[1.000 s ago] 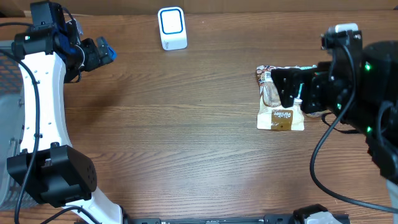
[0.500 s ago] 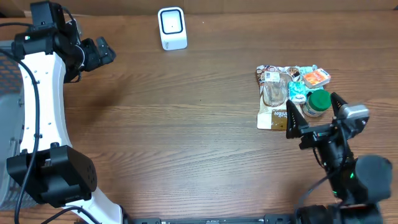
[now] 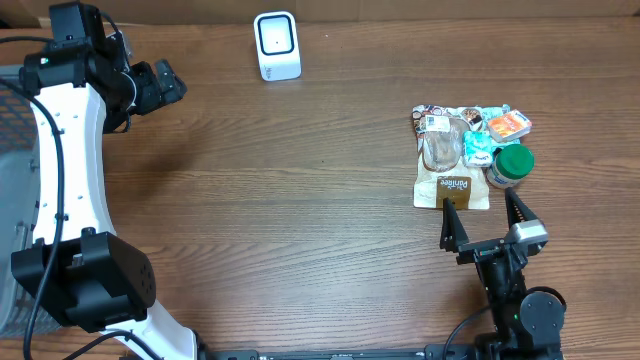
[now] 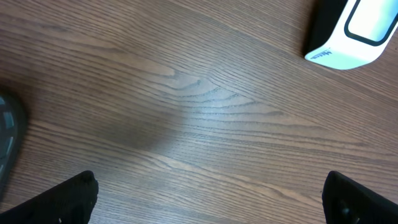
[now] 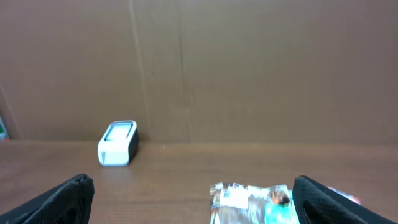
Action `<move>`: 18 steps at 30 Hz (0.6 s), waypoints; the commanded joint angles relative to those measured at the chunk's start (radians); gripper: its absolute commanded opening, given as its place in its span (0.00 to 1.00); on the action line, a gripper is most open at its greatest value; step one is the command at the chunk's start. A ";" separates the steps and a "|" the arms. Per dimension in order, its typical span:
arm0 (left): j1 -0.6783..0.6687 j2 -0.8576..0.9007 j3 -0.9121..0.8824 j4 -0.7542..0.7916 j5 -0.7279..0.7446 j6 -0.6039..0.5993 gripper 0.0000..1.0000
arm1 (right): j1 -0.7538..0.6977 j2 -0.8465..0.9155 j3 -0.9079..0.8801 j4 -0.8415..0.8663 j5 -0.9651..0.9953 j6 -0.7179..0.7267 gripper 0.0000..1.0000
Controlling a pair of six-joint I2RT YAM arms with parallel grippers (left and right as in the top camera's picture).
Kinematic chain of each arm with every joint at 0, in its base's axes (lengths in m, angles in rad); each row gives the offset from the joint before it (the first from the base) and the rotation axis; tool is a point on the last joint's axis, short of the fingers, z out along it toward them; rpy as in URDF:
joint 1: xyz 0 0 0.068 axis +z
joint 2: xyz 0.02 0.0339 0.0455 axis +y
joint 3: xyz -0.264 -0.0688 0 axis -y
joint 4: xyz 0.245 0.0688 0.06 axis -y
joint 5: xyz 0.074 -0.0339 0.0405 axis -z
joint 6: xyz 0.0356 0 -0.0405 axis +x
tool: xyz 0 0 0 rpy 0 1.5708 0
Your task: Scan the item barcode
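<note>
A small pile of items lies at the right of the table: a brown-and-clear pouch (image 3: 452, 165) with a white label, a teal packet (image 3: 478, 148), an orange packet (image 3: 509, 124) and a green-lidded jar (image 3: 513, 165). The white barcode scanner (image 3: 277, 45) stands at the back centre. My right gripper (image 3: 485, 218) is open and empty, just in front of the pile. Its wrist view shows the pouch (image 5: 245, 198) low between the fingers and the scanner (image 5: 117, 144) far left. My left gripper (image 3: 166, 84) is open and empty at the back left, over bare wood, with the scanner (image 4: 356, 30) at its view's upper right.
A cardboard wall (image 5: 249, 62) closes off the back of the table. A grey mesh basket (image 3: 12, 190) sits at the left edge behind the white left arm (image 3: 70, 170). A dark round object (image 4: 7, 140) shows at the left edge of the left wrist view.
My right arm has drawn back from over the pile toward the table's front edge, uncovering the items. The left arm has barely moved.
</note>
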 commanded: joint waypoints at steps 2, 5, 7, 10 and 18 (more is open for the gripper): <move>-0.002 0.006 0.003 0.001 -0.002 0.010 1.00 | -0.005 -0.013 -0.016 -0.046 0.029 -0.001 1.00; -0.002 0.006 0.003 0.001 -0.002 0.010 0.99 | -0.005 -0.013 -0.016 -0.141 0.035 -0.001 1.00; -0.002 0.006 0.003 0.000 -0.002 0.010 1.00 | -0.005 -0.013 -0.016 -0.142 0.035 -0.001 1.00; -0.002 0.006 0.003 0.001 -0.002 0.010 1.00 | -0.005 -0.013 -0.016 -0.142 0.029 0.000 1.00; -0.002 0.006 0.003 0.001 -0.002 0.010 1.00 | -0.005 -0.012 -0.016 -0.142 0.032 0.000 1.00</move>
